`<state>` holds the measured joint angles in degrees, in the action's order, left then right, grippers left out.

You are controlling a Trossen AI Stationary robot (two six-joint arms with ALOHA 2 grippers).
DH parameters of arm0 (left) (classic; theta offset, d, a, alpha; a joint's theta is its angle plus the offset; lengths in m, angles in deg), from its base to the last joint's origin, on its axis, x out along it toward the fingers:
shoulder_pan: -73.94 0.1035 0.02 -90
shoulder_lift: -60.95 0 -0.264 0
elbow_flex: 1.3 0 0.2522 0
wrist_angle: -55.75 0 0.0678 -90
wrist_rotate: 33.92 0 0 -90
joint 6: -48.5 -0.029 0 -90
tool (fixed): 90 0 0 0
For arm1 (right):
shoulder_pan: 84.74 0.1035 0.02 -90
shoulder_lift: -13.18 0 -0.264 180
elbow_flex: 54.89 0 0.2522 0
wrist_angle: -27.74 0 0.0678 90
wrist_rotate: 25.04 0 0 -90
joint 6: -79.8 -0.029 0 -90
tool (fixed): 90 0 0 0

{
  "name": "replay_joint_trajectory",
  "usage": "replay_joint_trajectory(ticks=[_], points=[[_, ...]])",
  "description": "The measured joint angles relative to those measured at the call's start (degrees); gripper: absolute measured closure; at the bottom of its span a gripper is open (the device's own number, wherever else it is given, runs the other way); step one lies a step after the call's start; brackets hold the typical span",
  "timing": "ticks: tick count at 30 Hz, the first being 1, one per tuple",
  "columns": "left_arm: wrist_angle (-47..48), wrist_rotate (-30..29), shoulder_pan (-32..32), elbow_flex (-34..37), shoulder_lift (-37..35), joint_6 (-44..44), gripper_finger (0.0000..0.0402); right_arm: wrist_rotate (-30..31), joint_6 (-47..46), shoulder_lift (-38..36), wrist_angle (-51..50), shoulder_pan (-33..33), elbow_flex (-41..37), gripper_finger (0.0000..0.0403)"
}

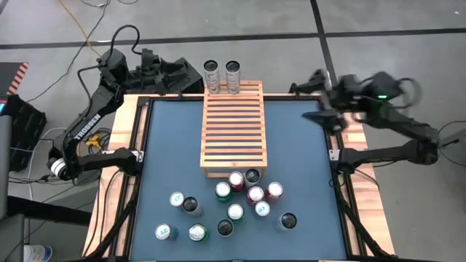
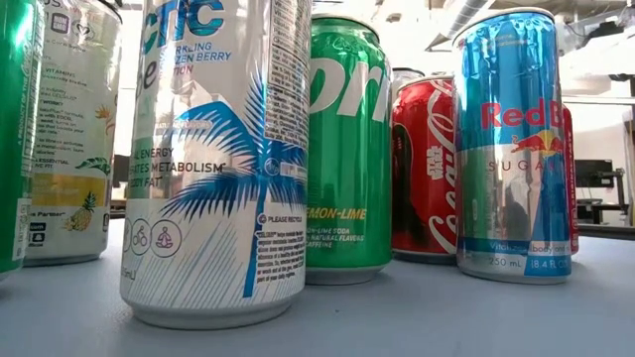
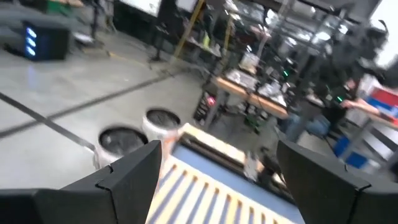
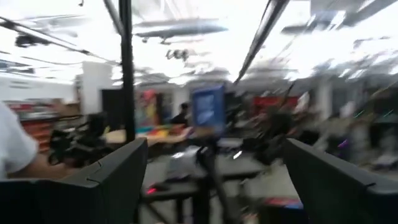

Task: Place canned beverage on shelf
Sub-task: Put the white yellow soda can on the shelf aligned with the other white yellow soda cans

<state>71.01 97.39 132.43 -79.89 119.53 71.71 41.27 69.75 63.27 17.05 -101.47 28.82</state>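
Note:
The shelf [image 1: 233,127], a light wooden slatted rack, lies on the blue mat at mid table. Two tall silver cans [image 1: 211,76] [image 1: 232,75] stand at its far end; whether they stand on it or just behind it, I cannot tell. Several more cans [image 1: 247,195] stand grouped on the mat near the front edge. My left gripper [image 1: 195,81] hovers open, level, at the far left beside the two silver cans [image 3: 121,142], with nothing between its fingers. My right gripper [image 1: 309,102] is open in the air at the far right and holds nothing [image 4: 214,180].
In the low view the front cans fill the picture: a white palm-print can [image 2: 213,159], a green lemon-lime can [image 2: 347,149], a red cola can [image 2: 425,169] and a blue can [image 2: 511,149]. The wooden table frame [image 1: 135,124] rims the mat. A person [image 4: 12,146] shows beyond the table.

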Motion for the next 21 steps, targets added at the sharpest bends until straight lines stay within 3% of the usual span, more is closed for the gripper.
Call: replay_joint_trajectory(ticks=[3, 6, 13, 17, 21], points=[[2.58, 6.12, 3.56, 0.00, -2.29, -1.65, 0.0097, 5.64, 2.76, -5.17, -6.35, 1.55, 0.07, 0.0035], [3.71, 8.42, 4.73, -0.07, -3.98, -3.86, 0.0097, 10.14, 2.18, -8.71, -12.07, 3.62, 0.07, 0.0035], [6.77, 9.21, 1.44, -0.09, -8.44, -4.63, 0.0097, 11.64, -3.42, -9.31, -25.31, 6.29, 0.02, 0.0035], [11.86, 4.68, -2.15, -0.07, -11.29, -8.20, 0.0097, 14.11, -12.47, -8.19, -33.53, 6.13, -0.04, 0.0035], [16.40, -4.80, -6.81, -0.07, -13.21, -8.99, 0.0097, 14.44, -9.77, -4.83, -31.47, 6.14, 0.02, 0.0035]])
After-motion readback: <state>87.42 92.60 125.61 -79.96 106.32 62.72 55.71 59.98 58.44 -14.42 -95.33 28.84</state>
